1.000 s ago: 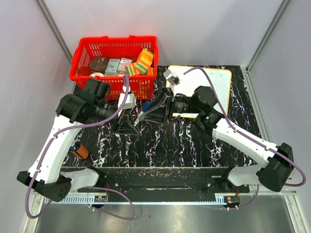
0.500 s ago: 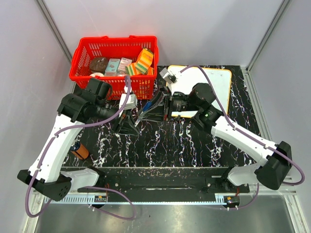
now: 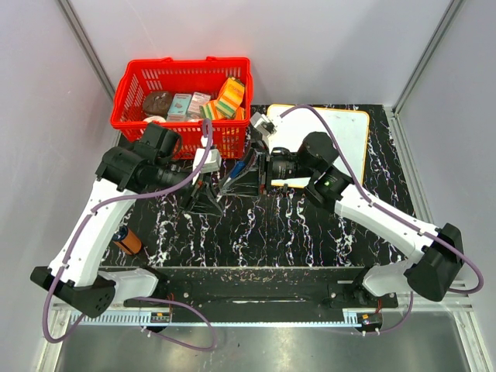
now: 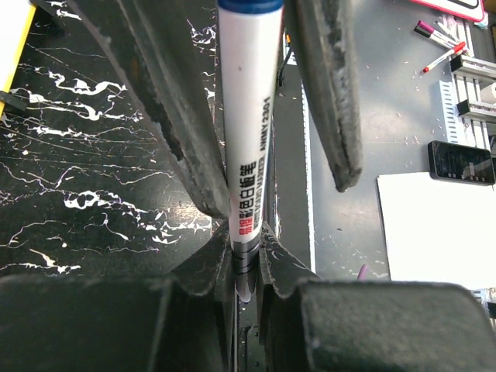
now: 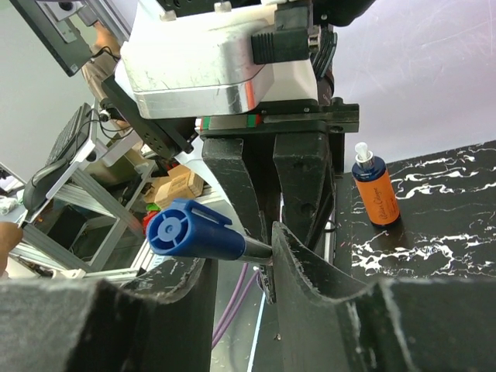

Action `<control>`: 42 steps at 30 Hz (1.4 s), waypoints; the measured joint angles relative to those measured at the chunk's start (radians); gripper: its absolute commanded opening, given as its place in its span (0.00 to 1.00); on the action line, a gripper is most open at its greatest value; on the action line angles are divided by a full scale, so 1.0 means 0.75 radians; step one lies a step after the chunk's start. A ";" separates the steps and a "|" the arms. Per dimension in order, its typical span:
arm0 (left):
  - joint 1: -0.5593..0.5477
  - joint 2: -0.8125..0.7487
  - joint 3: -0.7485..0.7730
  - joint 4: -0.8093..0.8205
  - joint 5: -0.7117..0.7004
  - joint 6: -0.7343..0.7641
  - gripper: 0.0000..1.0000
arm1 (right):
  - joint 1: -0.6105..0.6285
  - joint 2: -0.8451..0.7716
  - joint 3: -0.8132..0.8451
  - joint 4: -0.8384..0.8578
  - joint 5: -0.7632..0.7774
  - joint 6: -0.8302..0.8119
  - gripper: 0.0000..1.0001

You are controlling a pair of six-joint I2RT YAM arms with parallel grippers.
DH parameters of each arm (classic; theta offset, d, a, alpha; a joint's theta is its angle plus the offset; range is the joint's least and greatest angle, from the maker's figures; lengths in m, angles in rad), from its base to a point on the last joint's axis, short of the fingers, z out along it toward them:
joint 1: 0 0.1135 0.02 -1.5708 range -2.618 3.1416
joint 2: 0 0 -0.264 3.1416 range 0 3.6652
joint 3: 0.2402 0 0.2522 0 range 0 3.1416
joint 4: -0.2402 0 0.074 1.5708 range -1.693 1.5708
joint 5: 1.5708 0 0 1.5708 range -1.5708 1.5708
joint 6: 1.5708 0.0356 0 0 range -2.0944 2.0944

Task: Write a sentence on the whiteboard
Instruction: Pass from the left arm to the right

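A whiteboard marker with a white barrel (image 4: pixel 249 132) and a blue cap (image 5: pixel 186 232) hangs above the table between my two grippers. My left gripper (image 3: pixel 205 192) is shut on the marker's tail end (image 4: pixel 246 260). My right gripper (image 3: pixel 242 177) is open, and its fingers (image 4: pixel 329 101) straddle the capped end with a gap beside the marker. The cap also shows in the top view (image 3: pixel 239 167). The whiteboard (image 3: pixel 345 128) lies flat at the back right, partly under my right arm. Its yellow rim shows in the left wrist view (image 4: pixel 14 46). No sentence shows on the visible part.
A red basket (image 3: pixel 132 77) with several packets stands at the back left, close to my left arm. An orange bottle (image 3: pixel 128 242) stands at the left, also in the right wrist view (image 5: pixel 376 194). The black marbled table (image 3: pixel 263 232) spreads in front of both arms.
My right gripper has closed a little around the marker's capped end. My left arm has barely moved, still holding the marker.
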 measured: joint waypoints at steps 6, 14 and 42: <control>0.000 0.006 0.000 -0.003 0.004 -0.001 0.00 | 0.000 0.000 0.000 -0.033 0.017 -0.018 0.29; 0.001 0.015 0.000 -0.041 0.008 -0.037 0.00 | 0.016 0.000 -0.022 -0.025 0.073 -0.066 0.20; 0.086 -0.021 -0.066 0.215 -0.111 -0.245 0.94 | 0.060 -0.514 -0.473 -0.294 0.903 -0.226 0.00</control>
